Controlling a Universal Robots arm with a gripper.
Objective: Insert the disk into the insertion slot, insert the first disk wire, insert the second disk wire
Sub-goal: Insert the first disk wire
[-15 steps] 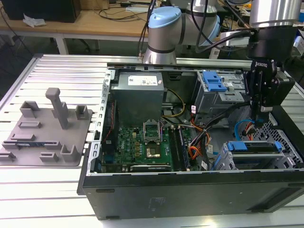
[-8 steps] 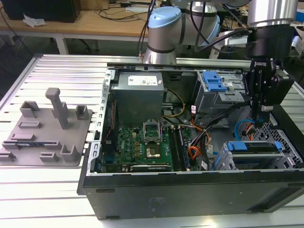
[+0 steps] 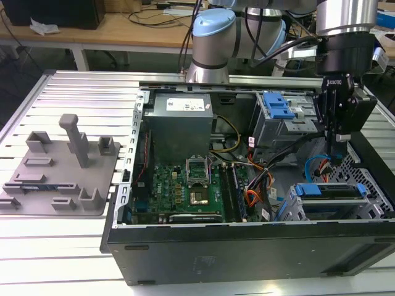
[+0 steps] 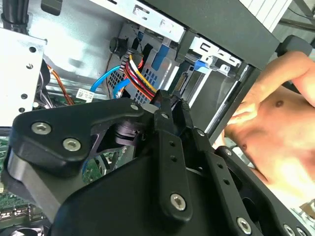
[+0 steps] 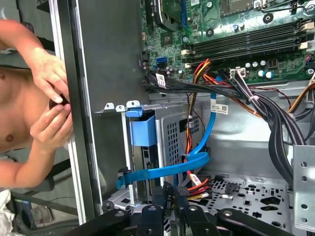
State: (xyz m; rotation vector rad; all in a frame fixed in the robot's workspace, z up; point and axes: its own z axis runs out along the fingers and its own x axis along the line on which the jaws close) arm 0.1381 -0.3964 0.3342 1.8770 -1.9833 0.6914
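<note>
Slatted aluminium table bearing an open computer case, exterior view. The disk, clipped in its blue frame, lies seated in the insertion slot at the exterior view's right. The gripper hangs above the disk, apart from it. In the second wrist view its fingers are drawn together on the black connector of a red-yellow-black wire bundle. In the first wrist view a blue data cable crosses near the fingertips.

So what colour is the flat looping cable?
Blue; the flat cable shows best in the first wrist view.
</note>
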